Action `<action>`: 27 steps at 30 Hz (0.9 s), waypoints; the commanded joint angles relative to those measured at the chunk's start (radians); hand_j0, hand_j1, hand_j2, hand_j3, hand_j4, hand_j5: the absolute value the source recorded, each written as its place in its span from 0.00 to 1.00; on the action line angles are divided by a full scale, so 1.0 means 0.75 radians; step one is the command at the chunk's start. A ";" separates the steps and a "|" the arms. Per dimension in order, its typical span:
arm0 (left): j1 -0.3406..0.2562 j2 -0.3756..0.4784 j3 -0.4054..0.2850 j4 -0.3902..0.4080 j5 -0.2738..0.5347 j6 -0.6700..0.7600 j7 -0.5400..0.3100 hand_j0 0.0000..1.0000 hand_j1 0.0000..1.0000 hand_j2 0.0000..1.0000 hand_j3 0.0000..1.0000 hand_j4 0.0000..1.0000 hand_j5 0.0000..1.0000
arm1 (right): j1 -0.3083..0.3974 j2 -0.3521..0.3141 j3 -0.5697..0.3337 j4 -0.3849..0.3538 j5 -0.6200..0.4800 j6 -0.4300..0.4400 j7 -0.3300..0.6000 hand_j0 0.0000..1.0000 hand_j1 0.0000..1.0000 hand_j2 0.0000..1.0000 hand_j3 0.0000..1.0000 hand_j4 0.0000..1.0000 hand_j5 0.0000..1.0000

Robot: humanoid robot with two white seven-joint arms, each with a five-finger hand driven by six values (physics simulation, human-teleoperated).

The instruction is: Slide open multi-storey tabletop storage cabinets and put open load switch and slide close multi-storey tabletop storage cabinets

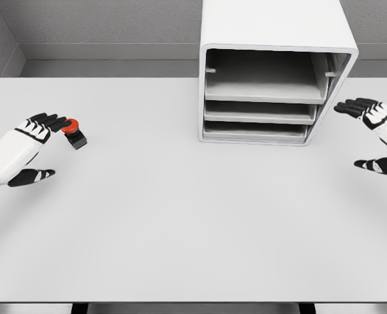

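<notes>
A white multi-storey storage cabinet (278,72) stands at the back of the table, right of centre, its front showing three grey shelves or drawers (262,111). The load switch (74,133), a small black block with a red-orange button, lies on the table at the far left. My left hand (42,147) is beside it, fingertips (57,121) touching or almost touching the red button, thumb spread low; it holds nothing. My right hand (370,134) hovers open to the right of the cabinet, fingers level with the lower shelves, apart from the cabinet.
The white table (180,222) spreads wide in front of me, its front edge near the bottom of the picture. A grey wall runs behind the cabinet.
</notes>
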 commanded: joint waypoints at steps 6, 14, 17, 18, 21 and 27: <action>0.000 0.000 0.000 -0.012 0.007 0.000 -0.054 1.00 1.00 1.00 1.00 1.00 1.00 | -0.008 -0.055 0.012 -0.009 -0.002 0.002 0.002 1.00 1.00 1.00 1.00 1.00 1.00; -0.200 -0.110 0.094 -0.018 0.040 0.000 -0.748 1.00 1.00 1.00 1.00 1.00 1.00 | -0.094 -0.087 0.059 -0.026 0.000 0.002 0.100 1.00 1.00 1.00 1.00 1.00 1.00; -0.274 -0.159 0.096 -0.010 0.046 0.000 -0.748 1.00 1.00 1.00 1.00 1.00 1.00 | -0.106 -0.130 0.106 -0.028 0.014 0.002 0.102 1.00 1.00 1.00 1.00 1.00 1.00; -0.303 -0.167 0.109 -0.006 0.046 0.000 -0.748 1.00 1.00 1.00 1.00 1.00 1.00 | -0.137 -0.128 0.157 -0.030 0.020 0.002 0.102 1.00 1.00 1.00 1.00 1.00 1.00; -0.358 -0.212 0.111 -0.002 0.040 0.000 -0.748 1.00 1.00 1.00 1.00 1.00 1.00 | -0.211 -0.088 0.300 -0.028 0.018 0.002 0.100 1.00 1.00 1.00 1.00 1.00 1.00; -0.423 -0.235 0.101 0.119 0.031 0.000 -0.748 1.00 1.00 1.00 1.00 1.00 1.00 | -0.278 0.037 0.439 -0.028 0.018 0.002 0.100 1.00 1.00 1.00 1.00 1.00 1.00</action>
